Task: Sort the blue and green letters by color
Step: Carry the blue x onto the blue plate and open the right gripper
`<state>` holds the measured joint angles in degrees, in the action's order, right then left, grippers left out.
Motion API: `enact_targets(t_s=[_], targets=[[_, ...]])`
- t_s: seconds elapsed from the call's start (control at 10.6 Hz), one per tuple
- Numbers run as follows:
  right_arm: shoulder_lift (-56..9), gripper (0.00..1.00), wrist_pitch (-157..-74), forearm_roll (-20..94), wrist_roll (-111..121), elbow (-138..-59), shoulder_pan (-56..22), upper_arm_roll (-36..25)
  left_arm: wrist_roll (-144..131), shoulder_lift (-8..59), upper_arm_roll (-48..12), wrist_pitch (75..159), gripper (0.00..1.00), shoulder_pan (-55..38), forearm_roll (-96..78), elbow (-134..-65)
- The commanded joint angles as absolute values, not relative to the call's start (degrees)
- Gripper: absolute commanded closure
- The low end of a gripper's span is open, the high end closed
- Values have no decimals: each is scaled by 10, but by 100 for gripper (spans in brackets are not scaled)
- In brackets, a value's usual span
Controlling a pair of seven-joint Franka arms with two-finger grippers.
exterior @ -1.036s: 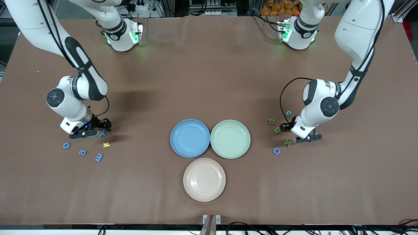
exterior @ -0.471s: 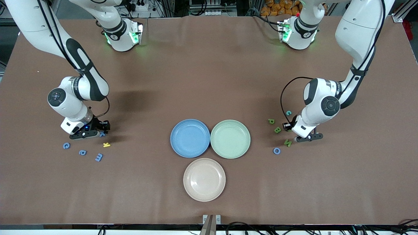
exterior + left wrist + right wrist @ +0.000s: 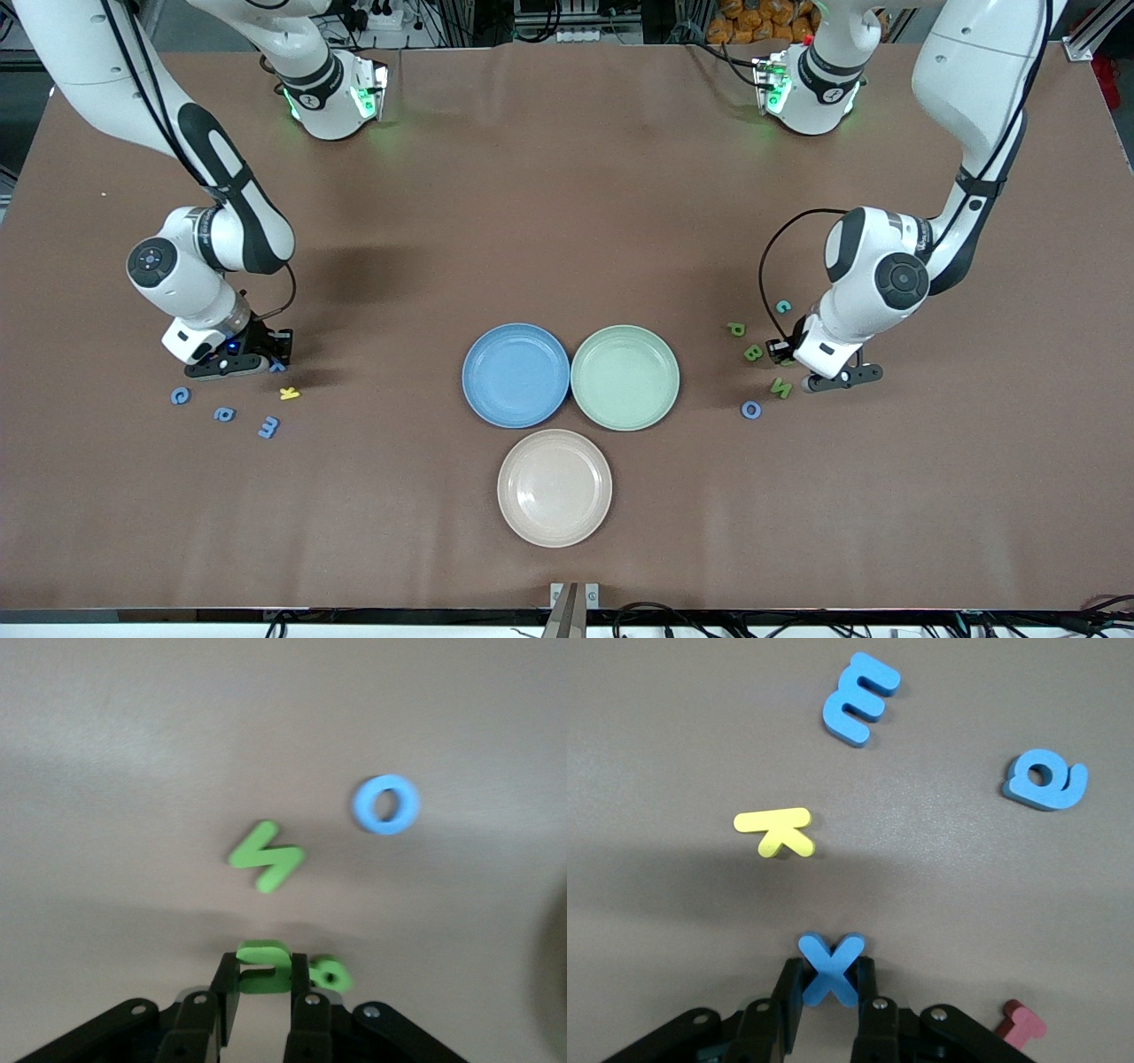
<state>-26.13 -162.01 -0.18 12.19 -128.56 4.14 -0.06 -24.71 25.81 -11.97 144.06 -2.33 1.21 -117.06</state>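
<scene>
Nearest to the front camera I see the beige plate (image 3: 555, 487), smooth, round, shallow rim. Just farther from it sit the blue plate (image 3: 516, 375) and the green plate (image 3: 625, 377), rims side by side. All three are on the matte brown table cover (image 3: 567, 221).

Right arm's end: the blue m (image 3: 268, 427) lies flat and nearest the camera, then the blue a (image 3: 224, 414), the blue C (image 3: 181, 395) and the yellow K (image 3: 289, 392). All are chunky foam-looking pieces with flat faces. In the right wrist view the m's long axis (image 3: 860, 698) runs diagonally and the K (image 3: 776, 831) lies with its long stroke sideways.

The right gripper (image 3: 830, 992) is down at the table, clamped on the blue X (image 3: 830, 967). The X lies flat, a finger pressing each side, just farther from the camera than the K. A red piece (image 3: 1021, 1024) lies beside the gripper.

Left arm's end: the blue O (image 3: 750, 408), a ring, is nearest, then the green N (image 3: 780, 386), lying diagonal in the left wrist view (image 3: 266, 855). Farther off are the green B (image 3: 752, 352), green P (image 3: 736, 329) and a teal C (image 3: 783, 307).

The left gripper (image 3: 263, 997) has lifted a little off the table, closed on a green letter (image 3: 263, 966) I can't read. Another small green piece (image 3: 330, 974) lies on the table below it.
</scene>
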Motion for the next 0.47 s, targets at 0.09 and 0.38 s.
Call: enact_targets(t_s=[0.09,0.38], targets=[[-251,83,-1567,-1,61,-1256,35,4,-408,265,-119,1397,100,-123,20,-1096],[-186,83,-1465,0,-32,-1246,-19,5,-499,323,-118,1397,100,-189,20,-1018]])
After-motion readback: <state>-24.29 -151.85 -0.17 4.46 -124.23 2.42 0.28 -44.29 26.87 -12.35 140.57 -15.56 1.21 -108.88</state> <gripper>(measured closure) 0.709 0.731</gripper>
